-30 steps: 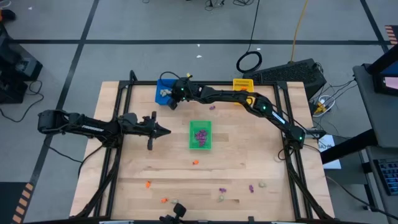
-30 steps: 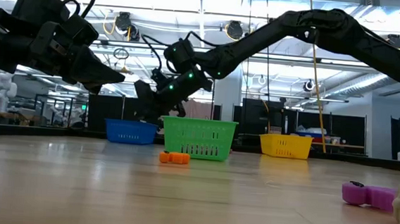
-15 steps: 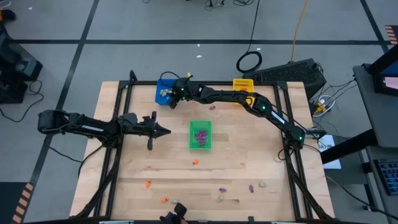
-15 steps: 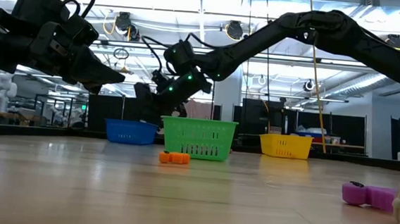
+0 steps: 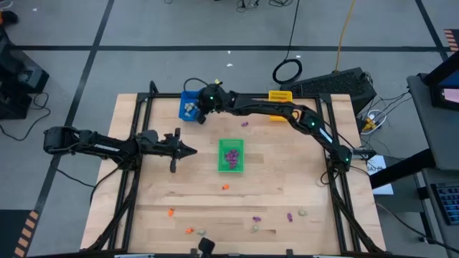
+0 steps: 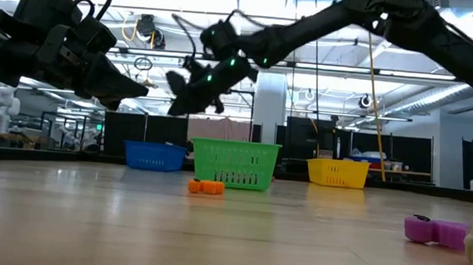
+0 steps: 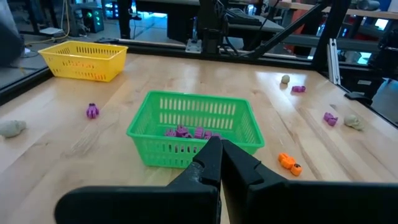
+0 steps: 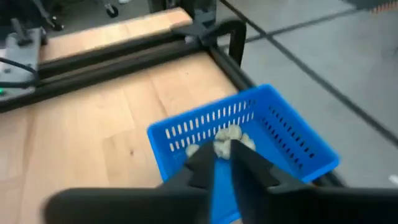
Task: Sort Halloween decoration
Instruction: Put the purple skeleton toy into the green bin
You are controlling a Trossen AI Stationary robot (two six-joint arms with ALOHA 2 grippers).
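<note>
My right gripper [image 5: 201, 112] [image 6: 174, 101] hangs over the blue tray [image 5: 188, 101] [image 8: 292, 140] at the table's far edge. Its fingers stand slightly open [image 8: 224, 158] and hold nothing. Pale trinkets [image 8: 227, 139] lie inside that tray. The green tray [image 5: 231, 169] [image 7: 155, 112] at mid-table holds purple trinkets [image 7: 186, 132]. My left gripper [image 5: 192, 150] [image 7: 219, 149] is shut and empty, hovering left of the green tray. Loose trinkets lie on the table: orange [image 5: 225, 187] [image 7: 289, 163], purple [image 5: 256, 218] [image 7: 92, 111] and pale [image 5: 303, 213] [image 7: 11, 127].
The yellow tray [image 5: 281, 95] [image 7: 84, 59] stands at the far edge, right of the blue one, partly under my right arm. More orange pieces [image 5: 171, 212] and a pale one [image 5: 254, 228] lie near the near edge. A black frame rail [image 8: 224, 37] borders the table.
My right gripper has risen well above the blue tray, staying over it. The left arm has kept still.
</note>
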